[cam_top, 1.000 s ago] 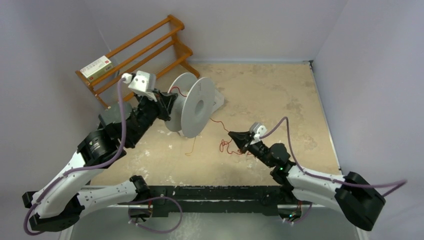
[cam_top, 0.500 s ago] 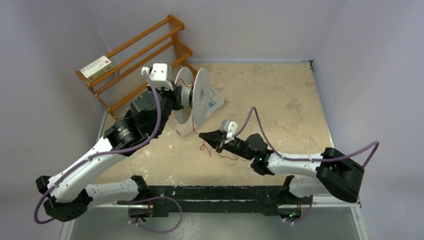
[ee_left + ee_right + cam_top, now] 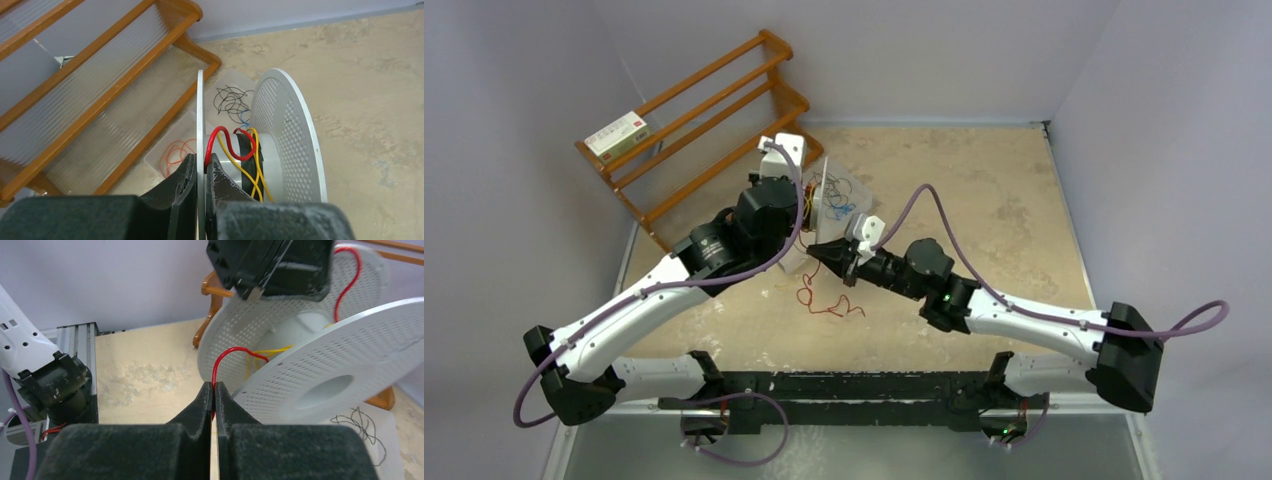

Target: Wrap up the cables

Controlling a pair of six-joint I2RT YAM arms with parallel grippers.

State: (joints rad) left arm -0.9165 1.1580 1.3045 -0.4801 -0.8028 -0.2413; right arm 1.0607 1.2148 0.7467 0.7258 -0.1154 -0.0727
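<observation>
A slatted orange wooden rack (image 3: 714,110) stands left of and behind the left gripper (image 3: 201,162), with a small box (image 3: 617,133) on its top rail. That gripper's black, grainy fingers are clenched on the thin rim of the spool's (image 3: 290,130) nearer flange, one finger on each face. The spool is white plastic: two round flat discs, the farther one perforated all over, joined by a smooth grey hub. Its axis runs crosswise to the left gripper's fingers.

On the hub, just ahead of those fingertips, the red cable (image 3: 220,129) arches up in a glossy hairpin and passes round the hub beside a yellow cable (image 3: 235,165) that crosses it slantwise. Both are thin, round and stringy. Beyond the spool a clear, shallow tray (image 3: 150,159) lies on the mottled beige table (image 3: 984,190); it holds a tangle of black cables (image 3: 230,100), a short blue cable (image 3: 245,117) and a coil of thin orange-red wire.

The right gripper (image 3: 214,390) is pinched tight on the red cable, its dark fingers pressed together. From the tips the cable rises in a narrow arc and bends over toward the hub between the two discs. Its loose remainder (image 3: 824,300) lies in squiggles on the table below that gripper, toward the near edge.
</observation>
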